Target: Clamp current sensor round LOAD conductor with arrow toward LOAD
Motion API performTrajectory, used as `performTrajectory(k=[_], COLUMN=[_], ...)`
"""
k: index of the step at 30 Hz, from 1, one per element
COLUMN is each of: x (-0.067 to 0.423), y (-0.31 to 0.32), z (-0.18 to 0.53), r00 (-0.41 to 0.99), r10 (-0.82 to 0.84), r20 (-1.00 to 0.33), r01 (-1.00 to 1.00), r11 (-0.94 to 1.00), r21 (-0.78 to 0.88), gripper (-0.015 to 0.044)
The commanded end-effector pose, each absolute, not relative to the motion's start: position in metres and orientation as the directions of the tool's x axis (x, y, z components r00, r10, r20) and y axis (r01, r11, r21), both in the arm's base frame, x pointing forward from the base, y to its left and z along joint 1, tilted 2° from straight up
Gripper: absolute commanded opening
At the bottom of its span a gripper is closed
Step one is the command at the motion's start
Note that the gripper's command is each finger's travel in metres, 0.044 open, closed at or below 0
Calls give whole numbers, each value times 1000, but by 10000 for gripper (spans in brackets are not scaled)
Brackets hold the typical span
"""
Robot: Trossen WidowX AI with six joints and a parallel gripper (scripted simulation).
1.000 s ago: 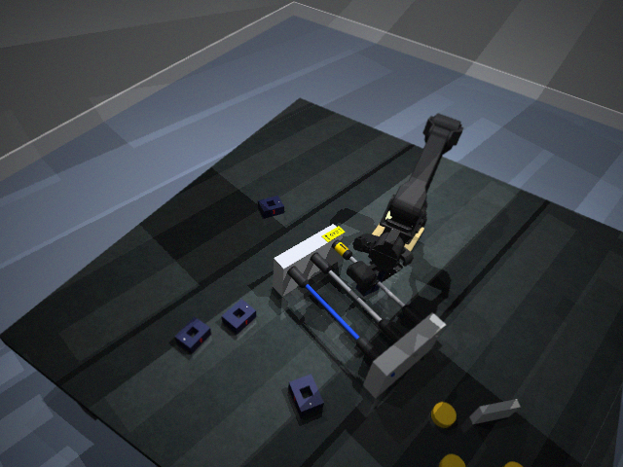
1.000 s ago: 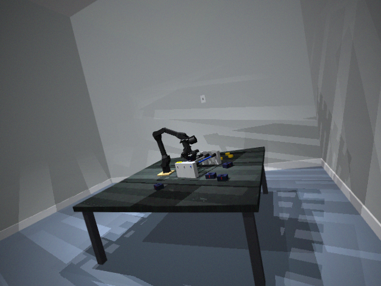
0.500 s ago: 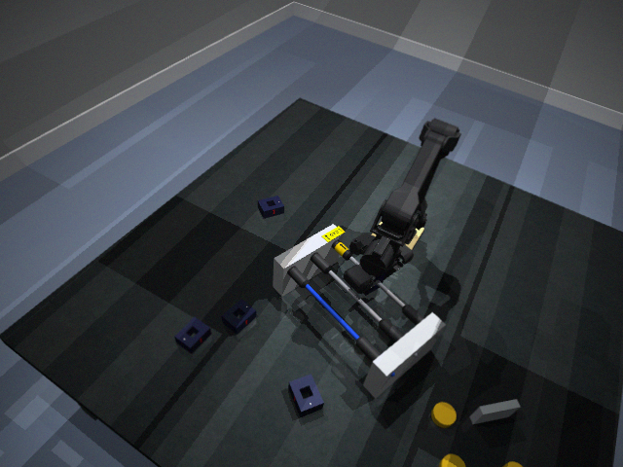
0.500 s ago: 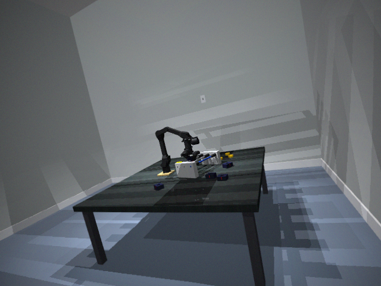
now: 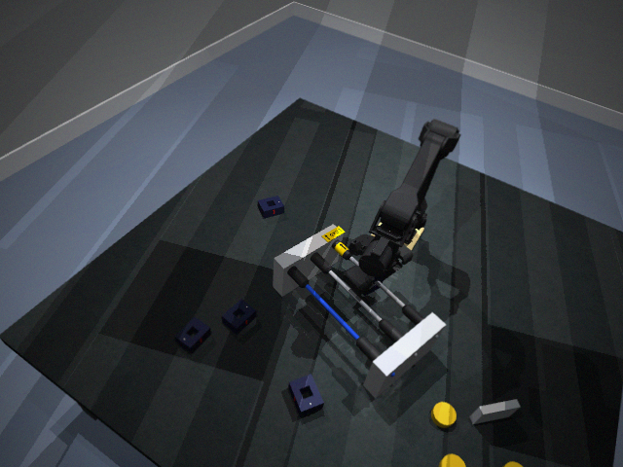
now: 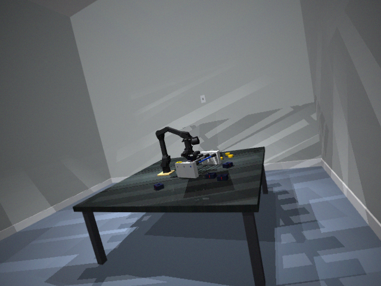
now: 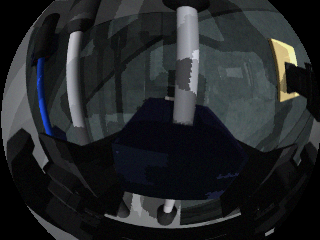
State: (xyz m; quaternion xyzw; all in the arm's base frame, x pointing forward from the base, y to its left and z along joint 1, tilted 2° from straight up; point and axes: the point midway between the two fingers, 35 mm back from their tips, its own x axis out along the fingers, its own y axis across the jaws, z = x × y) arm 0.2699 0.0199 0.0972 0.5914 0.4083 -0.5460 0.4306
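Observation:
My gripper (image 5: 363, 281) (image 6: 191, 157) (image 7: 175, 130) is shut on the dark navy sensor (image 7: 165, 165), one finger at each side. The sensor is around the grey LOAD conductor (image 5: 392, 293) (image 7: 186, 47), which enters its upper side and comes out below it in the wrist view. The yellow LOAD label (image 5: 333, 233) (image 6: 178, 162) lies on the far end block, above a yellow band (image 5: 340, 248) on that conductor. The arm hides the sensor in the top and exterior views. Its arrow does not show, and I cannot tell whether it is latched.
A grey conductor (image 5: 351, 293) (image 7: 75, 80) and a blue one (image 5: 332, 311) (image 7: 41, 95) run alongside, between end blocks (image 5: 302, 251) (image 5: 412, 342). Several navy square rings (image 5: 272, 213) (image 6: 158, 186), yellow discs (image 5: 443, 414) and a grey bar (image 5: 495, 412) lie around the rack.

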Motion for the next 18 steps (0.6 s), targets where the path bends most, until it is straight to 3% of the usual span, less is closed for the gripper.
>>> performTrajectory(k=[1, 10, 18], x=[269, 269, 269], y=[20, 20, 20], z=[97, 97, 97], r00=[67, 67, 67], r10=[12, 12, 12], r20=[-998, -998, -998], r01=[953, 953, 953], r11=[-296, -296, -296], r21=[60, 60, 60], gripper=[53, 276, 276])
